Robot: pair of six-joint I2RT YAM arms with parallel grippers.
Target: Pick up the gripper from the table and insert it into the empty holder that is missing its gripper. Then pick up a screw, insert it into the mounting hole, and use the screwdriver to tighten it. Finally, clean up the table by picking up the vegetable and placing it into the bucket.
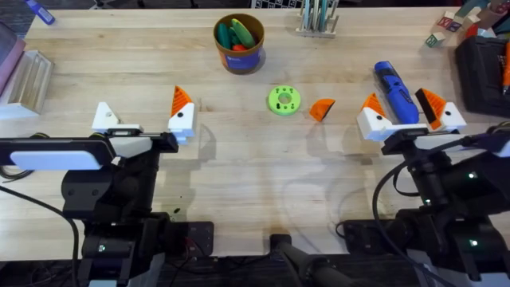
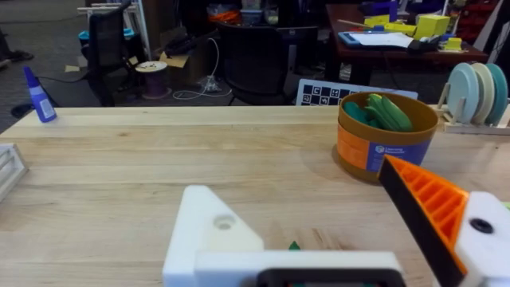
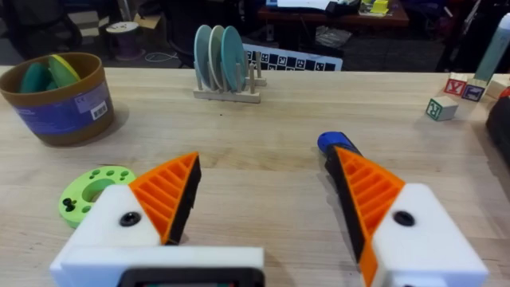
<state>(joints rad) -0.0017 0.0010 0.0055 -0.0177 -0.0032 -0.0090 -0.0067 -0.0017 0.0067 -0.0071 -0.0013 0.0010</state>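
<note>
The loose orange gripper [image 1: 322, 108] lies on the table [image 1: 239, 159], right of a bright-green disc [image 1: 284, 100]. My left gripper [image 1: 143, 119] [image 2: 319, 215] is open. Its outer finger is the bare white holder [image 1: 103, 118] [image 2: 211, 231], and its other finger carries an orange tip. My right gripper [image 1: 401, 102] [image 3: 263, 171] is open, with the blue screwdriver [image 1: 396, 89] [image 3: 335, 142] lying between its two orange-tipped fingers. The bucket [image 1: 239, 54] [image 2: 382, 147] stands at the back with green and red pieces inside. The vegetable is mostly hidden by my left gripper, and black screws are in the disc.
A rack of plates [image 1: 319, 16] [image 3: 223, 60] stands at the back. Toy blocks [image 1: 446, 28] and a black case [image 1: 482, 72] sit at the right edge. A clear plastic box [image 1: 28, 80] and a blue bottle [image 2: 38, 96] are at the left.
</note>
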